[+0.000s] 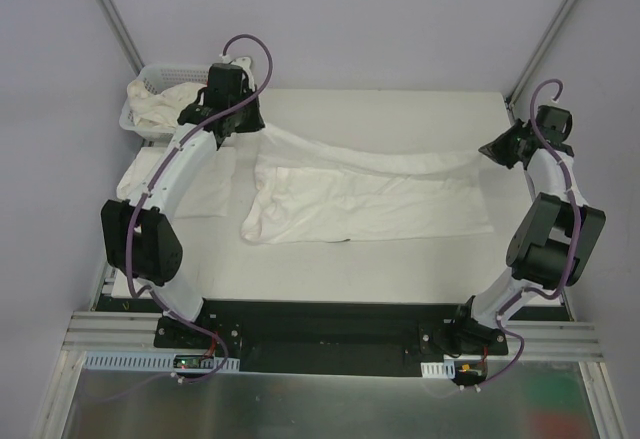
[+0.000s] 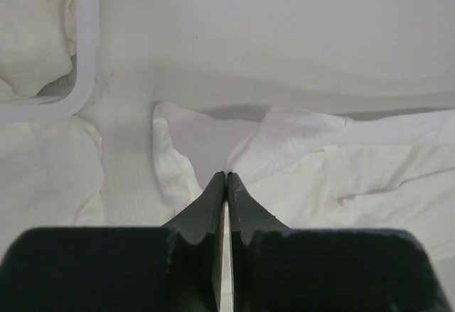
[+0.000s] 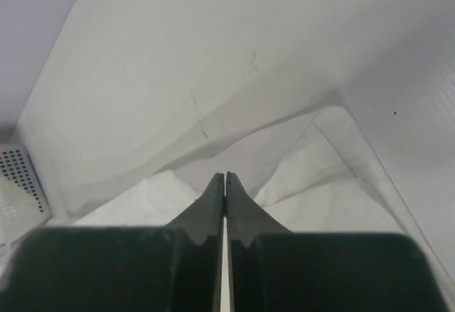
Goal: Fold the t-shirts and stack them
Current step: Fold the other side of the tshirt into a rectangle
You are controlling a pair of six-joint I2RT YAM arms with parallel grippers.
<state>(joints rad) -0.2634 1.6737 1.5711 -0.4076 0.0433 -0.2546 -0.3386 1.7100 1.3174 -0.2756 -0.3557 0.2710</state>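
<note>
A white t-shirt (image 1: 370, 204) lies spread across the middle of the table. Its far edge is lifted and stretched in a taut band between my two grippers. At the back left my left gripper (image 1: 262, 127) is shut on one end of that edge. The right gripper (image 1: 487, 151), at the far right, is shut on the other end. In the left wrist view the shut fingertips (image 2: 227, 175) pinch cloth that fans out to the shirt (image 2: 341, 177). The right wrist view shows its jaws (image 3: 225, 175) closed on the fabric (image 3: 327, 198). A folded t-shirt (image 1: 205, 184) lies to the left under my left arm.
A white lattice basket (image 1: 150, 84) stands at the back left corner with more crumpled white shirts (image 1: 165, 104) in it; its rim (image 2: 87, 56) shows close to my left gripper. Frame posts rise at both back corners. The table's right edge lies beside my right arm.
</note>
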